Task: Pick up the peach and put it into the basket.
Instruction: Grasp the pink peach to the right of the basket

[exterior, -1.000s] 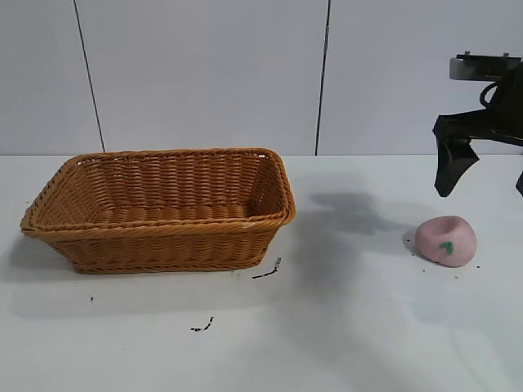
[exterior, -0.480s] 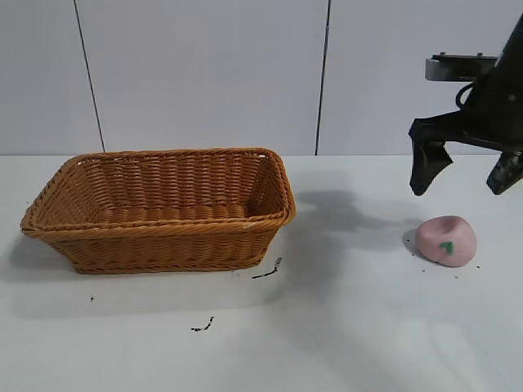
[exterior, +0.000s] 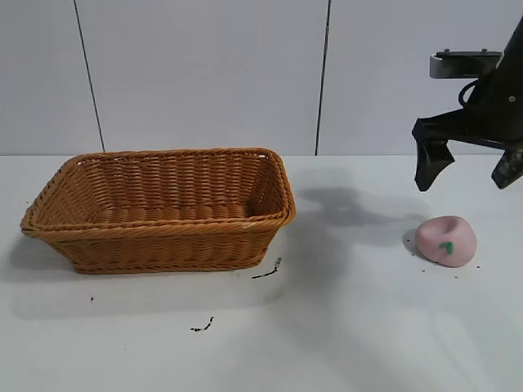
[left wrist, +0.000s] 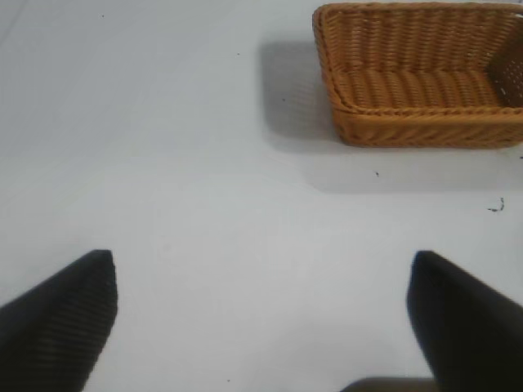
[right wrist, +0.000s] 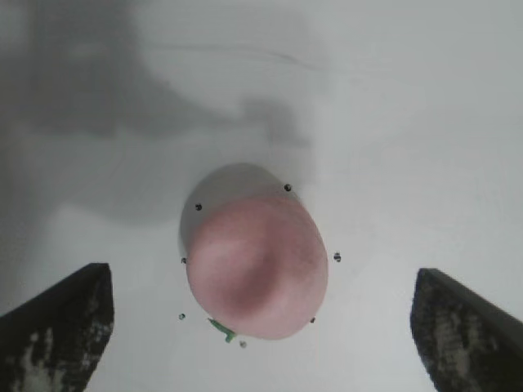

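Observation:
The pale-pink peach (exterior: 446,241) with a green leaf mark lies on the white table at the right. It also shows in the right wrist view (right wrist: 257,264), between the two fingers. My right gripper (exterior: 467,173) hangs open in the air above the peach, not touching it. The orange-brown wicker basket (exterior: 163,208) stands at the left, with nothing in it; it also shows in the left wrist view (left wrist: 421,73). My left gripper (left wrist: 261,318) is open over bare table, well away from the basket, and does not show in the exterior view.
Small dark specks lie around the peach (right wrist: 337,257). Dark scraps lie on the table in front of the basket (exterior: 268,270) (exterior: 203,326). A white panelled wall stands behind the table.
My right gripper moved left from the frame's right edge to above the peach, then shifted slightly right. The peach and the basket have not moved.

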Action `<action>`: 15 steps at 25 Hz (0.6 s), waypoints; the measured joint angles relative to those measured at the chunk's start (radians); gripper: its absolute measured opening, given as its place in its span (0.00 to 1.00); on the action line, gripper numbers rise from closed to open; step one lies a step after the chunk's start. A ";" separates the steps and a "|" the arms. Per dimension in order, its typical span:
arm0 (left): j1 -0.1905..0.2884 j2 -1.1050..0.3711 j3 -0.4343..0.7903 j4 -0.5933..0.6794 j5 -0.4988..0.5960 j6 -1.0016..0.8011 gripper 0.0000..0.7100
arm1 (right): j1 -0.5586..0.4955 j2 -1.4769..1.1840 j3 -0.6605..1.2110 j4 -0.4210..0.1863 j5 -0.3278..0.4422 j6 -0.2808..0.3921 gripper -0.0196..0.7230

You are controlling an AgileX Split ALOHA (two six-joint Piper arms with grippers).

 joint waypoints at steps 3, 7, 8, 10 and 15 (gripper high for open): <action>0.000 0.000 0.000 0.000 0.000 0.000 0.98 | 0.000 0.056 0.000 0.000 -0.021 0.000 0.95; 0.000 0.000 0.000 0.000 0.000 0.000 0.98 | 0.000 0.107 0.000 0.012 -0.055 0.000 0.95; 0.000 0.000 0.000 0.000 0.000 0.000 0.98 | 0.000 0.114 0.000 0.013 -0.057 0.000 0.95; 0.000 0.000 0.000 0.000 0.000 0.000 0.98 | 0.000 0.124 0.000 0.014 -0.057 0.000 0.95; 0.000 0.000 0.000 0.000 0.000 0.000 0.98 | 0.000 0.154 -0.001 0.014 -0.080 0.000 0.94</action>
